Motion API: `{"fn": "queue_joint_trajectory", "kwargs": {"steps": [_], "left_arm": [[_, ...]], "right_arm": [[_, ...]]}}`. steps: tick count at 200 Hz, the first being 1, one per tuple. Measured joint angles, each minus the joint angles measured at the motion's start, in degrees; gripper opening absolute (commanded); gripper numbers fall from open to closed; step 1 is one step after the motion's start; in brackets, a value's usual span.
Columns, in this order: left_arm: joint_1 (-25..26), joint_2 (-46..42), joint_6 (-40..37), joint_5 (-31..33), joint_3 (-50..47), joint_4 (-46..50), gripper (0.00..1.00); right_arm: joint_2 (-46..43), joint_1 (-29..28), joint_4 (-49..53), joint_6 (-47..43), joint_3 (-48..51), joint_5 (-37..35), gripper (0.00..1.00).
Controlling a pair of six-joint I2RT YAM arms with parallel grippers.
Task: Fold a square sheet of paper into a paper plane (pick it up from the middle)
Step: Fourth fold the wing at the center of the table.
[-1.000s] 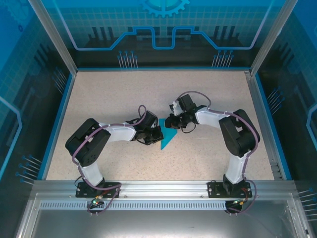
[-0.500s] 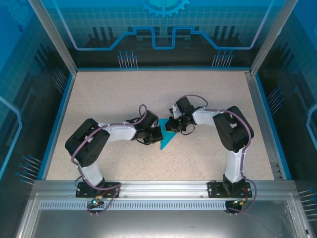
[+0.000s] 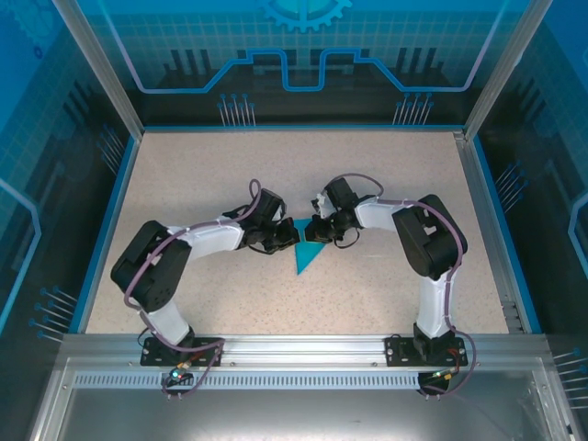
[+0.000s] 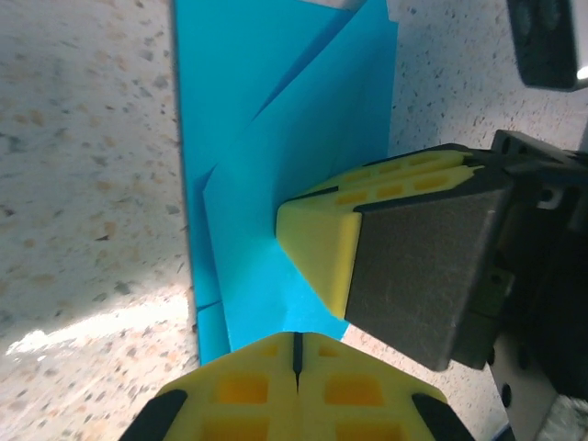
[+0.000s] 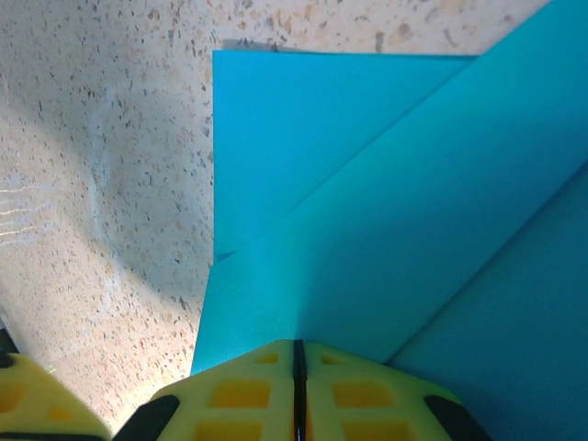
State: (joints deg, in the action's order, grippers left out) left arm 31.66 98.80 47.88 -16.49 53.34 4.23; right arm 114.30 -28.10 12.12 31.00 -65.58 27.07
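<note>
Lying flat, paper plane [image 3: 304, 248], long axis far-to-near, tip pointing nearward

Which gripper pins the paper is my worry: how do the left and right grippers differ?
The left gripper meets the folded paper from its left side, the right gripper from its far right corner. The right gripper's tip rests well onto the paper; the left gripper's sits at an edge. Both are shut.

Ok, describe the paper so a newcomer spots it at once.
Find the speckled beige table. At its middle, where the left fingers and right fingers meet, lies the paper. It alone is teal-blue: a flat creased triangle pointing toward the near edge.
</note>
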Motion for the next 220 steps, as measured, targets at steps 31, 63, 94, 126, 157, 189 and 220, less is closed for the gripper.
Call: {"fn": "queue_joint_trajectory", "kwargs": {"steps": [31, 63, 94, 126, 157, 189, 220], "left_arm": [[0.0, 3.4, 0.0, -0.9, 0.9, -0.4, 0.00], [0.0, 5.8, -0.3, -0.9, 1.7, -0.3, 0.00], [0.0, 6.2, -0.5, 0.0, 1.7, 0.4, 0.00], [0.0, 6.3, -0.9, 0.5, 1.7, 0.6, 0.00], [0.0, 6.3, -0.9, 0.7, 1.4, 0.4, 0.00], [0.0, 6.3, -0.8, 0.6, 0.9, -0.4, 0.00], [-0.1, 6.3, -0.3, 0.5, 0.3, -1.3, 0.00]], "right_arm": [[0.4, 0.0, 0.0, -0.2, -0.4, 0.2, 0.09], [0.5, 0.0, 0.0, -0.2, -0.5, 0.4, 0.10], [0.5, 0.0, -0.3, -0.2, -0.5, 0.6, 0.10], [0.3, 0.1, -1.0, 0.1, -0.4, 1.1, 0.10], [-3.5, 0.0, -3.1, 2.0, 3.7, 0.8, 0.11], [-9.1, -1.6, -6.2, 5.9, 9.2, 0.8, 0.10], [-9.7, -4.9, -8.5, 9.4, 11.2, -0.5, 0.10]]}}
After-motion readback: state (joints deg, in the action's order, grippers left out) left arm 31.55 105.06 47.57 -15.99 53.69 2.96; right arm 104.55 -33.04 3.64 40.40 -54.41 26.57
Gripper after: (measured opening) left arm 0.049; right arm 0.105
